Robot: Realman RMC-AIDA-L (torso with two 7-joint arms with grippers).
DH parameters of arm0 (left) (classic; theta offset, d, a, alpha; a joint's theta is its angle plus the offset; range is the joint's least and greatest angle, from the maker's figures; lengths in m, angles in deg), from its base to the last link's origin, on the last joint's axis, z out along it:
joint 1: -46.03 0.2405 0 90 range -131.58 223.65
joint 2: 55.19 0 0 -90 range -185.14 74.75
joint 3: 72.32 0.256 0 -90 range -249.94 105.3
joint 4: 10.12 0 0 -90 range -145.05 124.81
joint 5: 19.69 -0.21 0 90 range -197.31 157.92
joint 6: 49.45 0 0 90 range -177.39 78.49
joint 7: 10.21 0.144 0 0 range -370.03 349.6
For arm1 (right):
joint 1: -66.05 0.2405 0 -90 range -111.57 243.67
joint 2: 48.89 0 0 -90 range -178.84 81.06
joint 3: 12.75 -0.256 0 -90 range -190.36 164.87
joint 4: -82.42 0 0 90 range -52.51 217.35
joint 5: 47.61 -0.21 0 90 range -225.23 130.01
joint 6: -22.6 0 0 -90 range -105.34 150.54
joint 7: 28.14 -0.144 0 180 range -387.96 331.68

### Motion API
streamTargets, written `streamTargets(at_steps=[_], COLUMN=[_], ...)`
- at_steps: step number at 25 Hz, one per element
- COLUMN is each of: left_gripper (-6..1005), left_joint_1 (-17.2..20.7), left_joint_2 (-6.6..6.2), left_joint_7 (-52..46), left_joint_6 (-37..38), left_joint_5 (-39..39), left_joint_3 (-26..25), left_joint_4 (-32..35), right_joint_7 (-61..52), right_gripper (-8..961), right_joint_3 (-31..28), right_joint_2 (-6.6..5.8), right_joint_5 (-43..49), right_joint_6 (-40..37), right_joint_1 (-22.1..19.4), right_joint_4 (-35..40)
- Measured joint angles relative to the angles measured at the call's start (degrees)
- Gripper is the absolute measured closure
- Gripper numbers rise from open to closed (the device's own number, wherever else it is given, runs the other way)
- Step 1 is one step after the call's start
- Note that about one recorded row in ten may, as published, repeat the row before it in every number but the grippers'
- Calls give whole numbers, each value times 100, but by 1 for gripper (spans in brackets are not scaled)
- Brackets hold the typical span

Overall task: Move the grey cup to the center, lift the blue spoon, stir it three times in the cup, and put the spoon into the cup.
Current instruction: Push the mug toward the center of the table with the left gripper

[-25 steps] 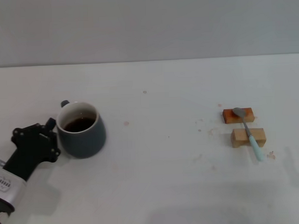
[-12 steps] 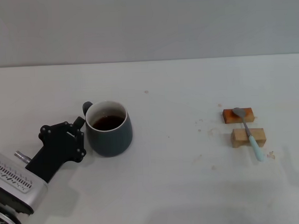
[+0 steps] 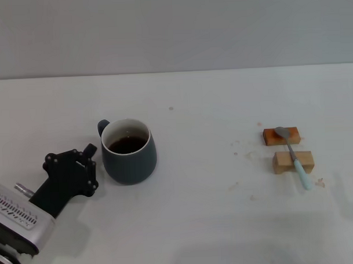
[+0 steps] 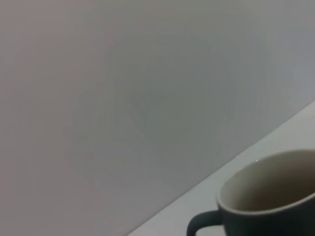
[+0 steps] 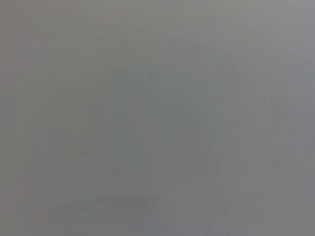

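Down by the bench's near-left corner, the left gripper (image 3: 90, 164), a black pincer on a silver-and-black arm, sits just beside the grey cup (image 3: 129, 158) and apart from it; its fingers are closed. The cup is a dark slate-grey rounded ceramic mug with a white inside, a loop handle turned toward the far-left, and dark brown liquid in it. It stands upright on the white bench (image 3: 197, 224), left of the middle. The left wrist view catches the mug's pale rim and handle (image 4: 268, 204) against a plain grey wall. Well apart, toward the right edge, the blue spoon (image 3: 293, 156), slim with a pale light-blue handle and grey metal bowl, lies across a small orange block (image 3: 273, 137) and a pale wooden block (image 3: 284, 163). The right gripper is out of sight.
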State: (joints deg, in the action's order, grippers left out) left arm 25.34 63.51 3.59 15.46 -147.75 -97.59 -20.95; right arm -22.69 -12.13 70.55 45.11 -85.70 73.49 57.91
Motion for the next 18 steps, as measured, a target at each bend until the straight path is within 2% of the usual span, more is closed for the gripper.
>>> streamTargets(at_steps=[18], left_gripper=[1001], left_joint_1=[-231], left_joint_2=[32], left_joint_7=[-34], left_joint_6=[-226], left_joint_5=[-10], left_joint_3=[362], left_joint_4=[-480], right_joint_7=[0], right_gripper=[249], right_joint_3=[0], right_joint_2=[1], right_joint_5=[0], right_joint_6=[54], right_joint_1=[3], right_joint_4=[0])
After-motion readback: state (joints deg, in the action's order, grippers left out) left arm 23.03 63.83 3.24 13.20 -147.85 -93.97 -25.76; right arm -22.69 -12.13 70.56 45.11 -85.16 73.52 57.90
